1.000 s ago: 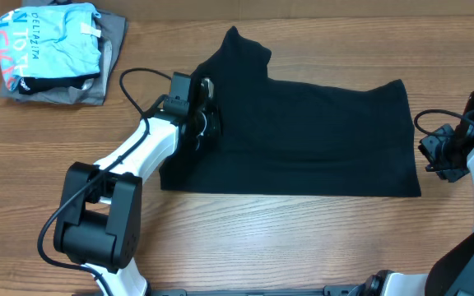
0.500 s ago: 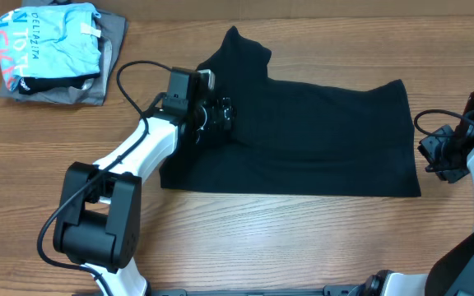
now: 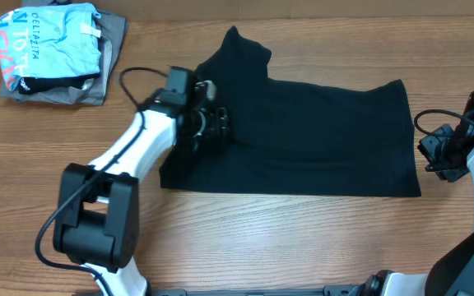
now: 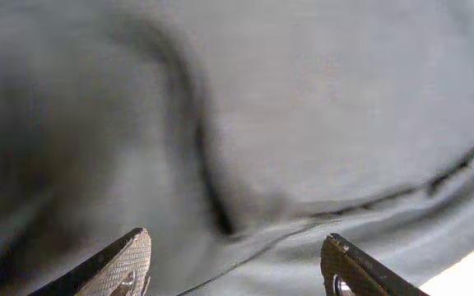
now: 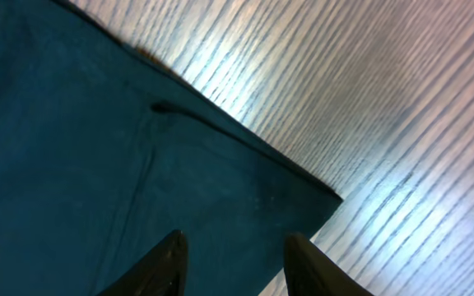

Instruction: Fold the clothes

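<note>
Since a moment ago, the left gripper (image 3: 220, 123) is sitting a little nearer the left edge of the black T-shirt (image 3: 319, 131), having drawn back slightly; the shirt itself is lying as it lay before.

From overhead, the T-shirt is lying spread flat across the middle of the wooden table (image 3: 303, 238), one sleeve pointing to the far side. The left gripper is hovering over the shirt's left part, near that sleeve. The right gripper (image 3: 429, 156) is hanging just beside the shirt's right edge, over bare wood. At the far left corner a light blue printed shirt (image 3: 52, 41) is resting folded on a grey garment (image 3: 112, 49), well apart from the T-shirt.

At the left wrist, the left gripper (image 4: 235, 247) is standing with its jaws spread wide and nothing between them. The T-shirt (image 4: 303, 99) is filling nearly the whole view beneath, with a dark crease (image 4: 200, 156) running down it; the picture is blurred, so whether the fingertips are touching the cloth is hard to say.

At the right wrist, the right gripper (image 5: 233, 247) is holding its jaws partly apart, gripping nothing. The T-shirt (image 5: 72, 164) is lying below and ahead of it, one corner (image 5: 332, 197) ending on the table (image 5: 369, 99).
</note>
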Controlling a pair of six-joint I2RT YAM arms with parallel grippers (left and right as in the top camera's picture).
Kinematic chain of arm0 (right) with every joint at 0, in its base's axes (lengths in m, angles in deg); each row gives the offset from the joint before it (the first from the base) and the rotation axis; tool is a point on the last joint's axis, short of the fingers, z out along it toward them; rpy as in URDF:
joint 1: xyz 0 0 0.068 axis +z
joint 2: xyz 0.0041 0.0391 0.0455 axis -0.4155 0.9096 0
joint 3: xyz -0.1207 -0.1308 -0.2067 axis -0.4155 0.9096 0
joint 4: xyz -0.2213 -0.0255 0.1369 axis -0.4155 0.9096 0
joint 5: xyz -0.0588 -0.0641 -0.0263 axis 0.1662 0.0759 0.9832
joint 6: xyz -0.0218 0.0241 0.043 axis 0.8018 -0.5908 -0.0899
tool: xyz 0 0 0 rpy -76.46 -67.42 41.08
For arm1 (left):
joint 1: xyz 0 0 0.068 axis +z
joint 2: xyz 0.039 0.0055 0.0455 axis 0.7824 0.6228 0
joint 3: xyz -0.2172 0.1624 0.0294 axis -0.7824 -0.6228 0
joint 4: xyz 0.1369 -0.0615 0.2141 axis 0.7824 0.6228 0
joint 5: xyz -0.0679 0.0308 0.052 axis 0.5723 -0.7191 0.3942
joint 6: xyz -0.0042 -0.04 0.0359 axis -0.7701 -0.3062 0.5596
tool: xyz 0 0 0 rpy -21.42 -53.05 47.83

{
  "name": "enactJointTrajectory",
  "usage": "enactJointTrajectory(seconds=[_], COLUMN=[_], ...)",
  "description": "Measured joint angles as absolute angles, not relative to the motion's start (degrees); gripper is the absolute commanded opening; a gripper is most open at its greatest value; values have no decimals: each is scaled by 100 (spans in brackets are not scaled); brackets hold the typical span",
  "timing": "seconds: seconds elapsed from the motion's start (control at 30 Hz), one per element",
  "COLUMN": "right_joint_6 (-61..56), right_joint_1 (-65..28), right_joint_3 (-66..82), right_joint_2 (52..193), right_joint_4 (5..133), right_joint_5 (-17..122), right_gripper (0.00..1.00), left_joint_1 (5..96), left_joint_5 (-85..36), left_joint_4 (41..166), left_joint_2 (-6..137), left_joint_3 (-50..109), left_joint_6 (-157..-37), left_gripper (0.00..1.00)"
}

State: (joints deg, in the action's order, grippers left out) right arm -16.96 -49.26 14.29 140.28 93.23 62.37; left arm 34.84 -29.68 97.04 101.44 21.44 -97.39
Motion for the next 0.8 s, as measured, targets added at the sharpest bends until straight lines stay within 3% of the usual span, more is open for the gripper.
enactJointTrajectory(seconds=[0.23, 0.57, 0.8], right_joint_6=[-1665, -1501, -1477], right_joint_1=[-4926, -4926, -4926], right_joint_3=[1429, 1429, 1429], right_joint_2=[14028, 14028, 14028], right_joint_4=[9411, 9408, 9386], right_joint_5=[6205, 6200, 6196], right_gripper=[42, 41, 41], left_joint_1=[3018, 3141, 3147], left_joint_5=[-2820, -2802, -2783], left_joint_4=[9269, 9245, 8340], left_joint_2=[10560, 10818, 10818], left_joint_3=[2210, 2297, 2415], left_joint_6=[-9920, -9970, -9929], left_gripper=[68, 69, 69])
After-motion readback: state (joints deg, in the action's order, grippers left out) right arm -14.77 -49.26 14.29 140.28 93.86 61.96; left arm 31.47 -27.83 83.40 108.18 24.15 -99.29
